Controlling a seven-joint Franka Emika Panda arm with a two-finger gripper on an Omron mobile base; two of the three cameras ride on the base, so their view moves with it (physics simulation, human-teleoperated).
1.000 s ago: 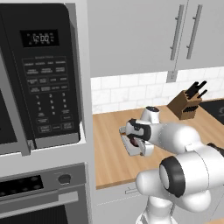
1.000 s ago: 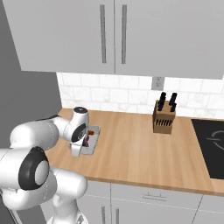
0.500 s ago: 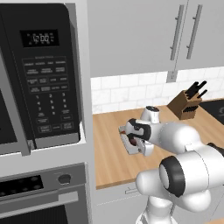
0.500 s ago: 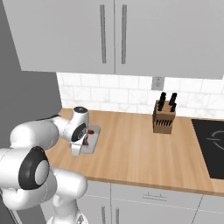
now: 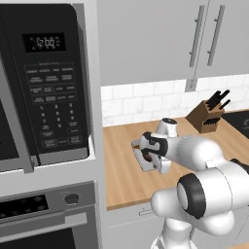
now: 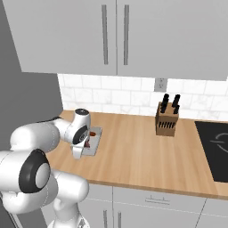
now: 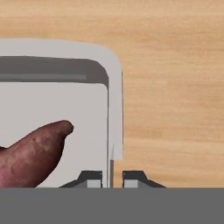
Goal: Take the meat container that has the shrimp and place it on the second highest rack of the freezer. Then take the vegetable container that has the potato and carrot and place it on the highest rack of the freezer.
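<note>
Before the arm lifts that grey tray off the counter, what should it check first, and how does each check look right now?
1. Right tray: ok. The tray holds a reddish-brown potato, so it is the vegetable one.
2. Carrot aboard: cannot tell; none is seen in the hand view.
3. Gripper on the rim: ok. One fingertip sits inside the tray wall, the other outside it.
4. Firm grip: cannot tell. The fingertips are close on the thin wall, but contact is not clear.
5. Tray flat on the counter: ok in the right base view.
6. Room to lift: ok. The knife block stands well off to the side.
</note>
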